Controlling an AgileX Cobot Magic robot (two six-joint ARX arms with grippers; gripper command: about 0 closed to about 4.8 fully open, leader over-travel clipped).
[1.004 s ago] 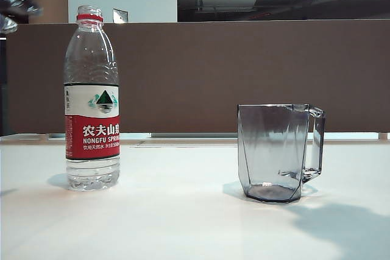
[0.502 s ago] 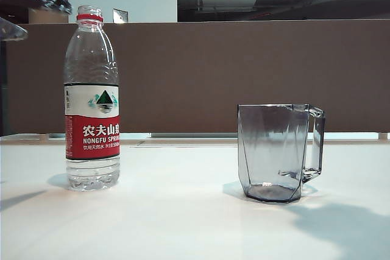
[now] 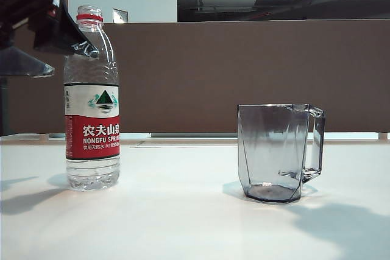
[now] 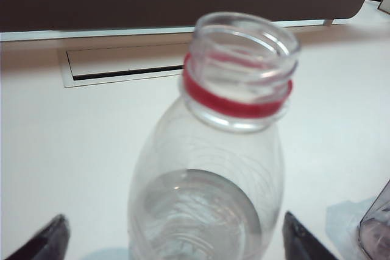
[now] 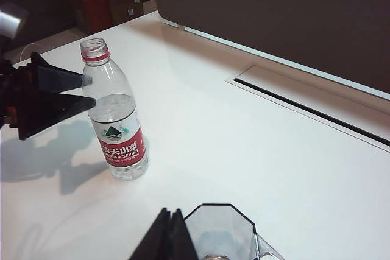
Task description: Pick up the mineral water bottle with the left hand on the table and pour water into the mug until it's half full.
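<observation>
Mineral water bottle (image 3: 92,98) stands upright and uncapped on the white bench (image 3: 183,223), towards its left side as the exterior view shows it. Mug (image 3: 277,152) stands upright, well apart to the right, handle turned away from the bottle. Left gripper (image 3: 52,53) is level with the bottle's shoulder, jaws spread wide either side, not gripping. Right gripper (image 5: 166,235) sits well higher than the mug's rim; its jaws appear closed together, holding nothing.

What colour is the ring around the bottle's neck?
Red. The ring shows best in the left wrist view.
</observation>
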